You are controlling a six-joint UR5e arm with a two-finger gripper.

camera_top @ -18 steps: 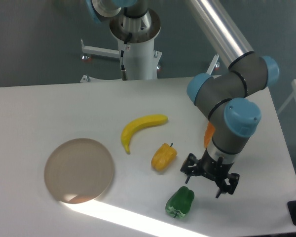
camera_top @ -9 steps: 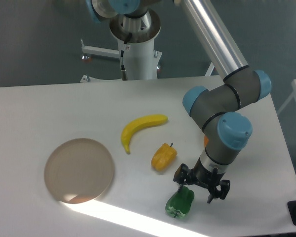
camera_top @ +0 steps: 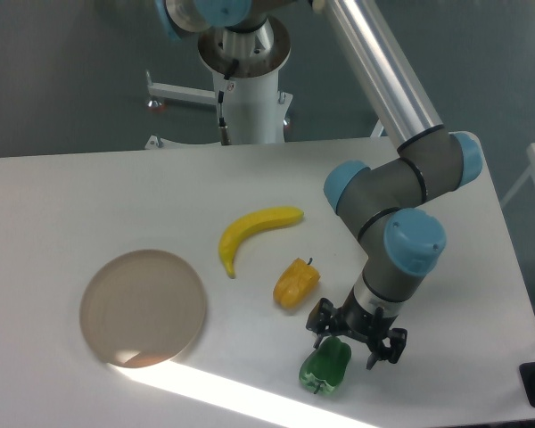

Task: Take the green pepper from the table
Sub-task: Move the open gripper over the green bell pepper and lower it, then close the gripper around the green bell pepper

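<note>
White is the table, wide and flat, and it takes about the lower two thirds of the view. On its left side near me lies a round tan disc, a little translucent. Further right, around the middle, there is a yellow banana, and just beside it, nearer to me, a yellow-orange pepper.

The green pepper lies at the near edge of the table, right of centre, on its side, close to a bright strip of light. It rests on the table, not lifted.

The gripper has moved in the last second: it came from the right toward the left and a bit lower, and now it hangs directly over the far top of the green pepper. Its two dark fingers stand apart, with the upper part of the pepper near the left one. I cannot tell if they already touch it.

For the task this means, I think, the approach is almost finished; a short descent and a closing of the fingers remain.
</note>
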